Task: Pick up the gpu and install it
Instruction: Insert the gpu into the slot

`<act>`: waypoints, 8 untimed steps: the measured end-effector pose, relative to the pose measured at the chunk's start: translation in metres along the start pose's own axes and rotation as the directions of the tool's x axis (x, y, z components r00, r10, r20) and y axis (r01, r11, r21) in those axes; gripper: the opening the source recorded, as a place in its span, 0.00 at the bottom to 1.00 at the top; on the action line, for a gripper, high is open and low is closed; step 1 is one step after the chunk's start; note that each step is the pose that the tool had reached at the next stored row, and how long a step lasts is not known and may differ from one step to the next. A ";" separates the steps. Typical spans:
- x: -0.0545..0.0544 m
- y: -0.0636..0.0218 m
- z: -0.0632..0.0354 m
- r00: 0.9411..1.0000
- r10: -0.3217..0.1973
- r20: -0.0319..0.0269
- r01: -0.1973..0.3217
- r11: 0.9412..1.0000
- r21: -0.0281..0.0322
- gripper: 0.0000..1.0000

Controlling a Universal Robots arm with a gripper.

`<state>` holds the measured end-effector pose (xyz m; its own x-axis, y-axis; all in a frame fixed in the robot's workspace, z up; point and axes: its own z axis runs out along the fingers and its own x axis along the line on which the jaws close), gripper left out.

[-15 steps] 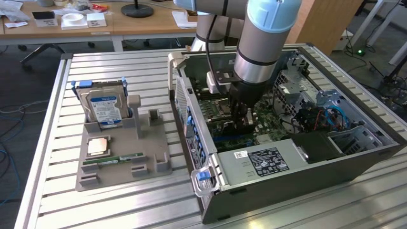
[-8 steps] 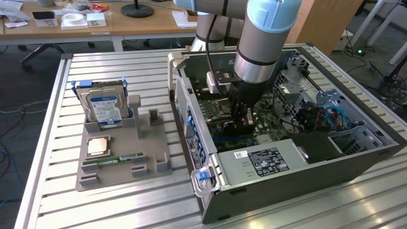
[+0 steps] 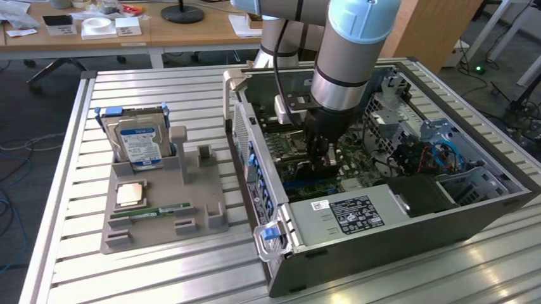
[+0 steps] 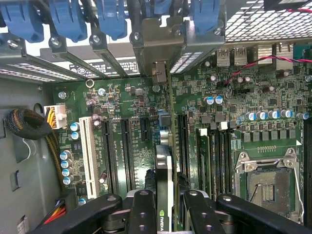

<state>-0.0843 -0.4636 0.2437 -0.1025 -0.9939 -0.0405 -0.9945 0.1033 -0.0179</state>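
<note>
The fingers (image 4: 164, 207) grasp the gpu (image 4: 165, 180) edge-on, directly above the motherboard (image 4: 122, 97). To seat it well, I'd keep the card upright, square over its slot.

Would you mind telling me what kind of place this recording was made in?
Probably a robotics lab or workshop: an open computer case lies on a slatted metal table, a grey parts fixture holds a hard drive, and wooden desks stand behind.

The exterior view looks down from high and well back at the table (image 3: 68, 253) and the open case (image 3: 473, 221). The wrist view faces straight down, close over the motherboard (image 4: 136, 105), which both views share.
</note>
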 end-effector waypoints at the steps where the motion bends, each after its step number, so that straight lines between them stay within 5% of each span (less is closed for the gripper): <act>1: 0.000 0.0000 0.0000 1.000 0.000 0.000 0.000 1.000 0.000 0.26; 8: 0.000 0.0000 0.0000 1.000 0.000 0.000 0.000 1.000 0.000 0.26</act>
<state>-0.0843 -0.4636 0.2437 -0.1025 -0.9939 -0.0405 -0.9945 0.1033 -0.0179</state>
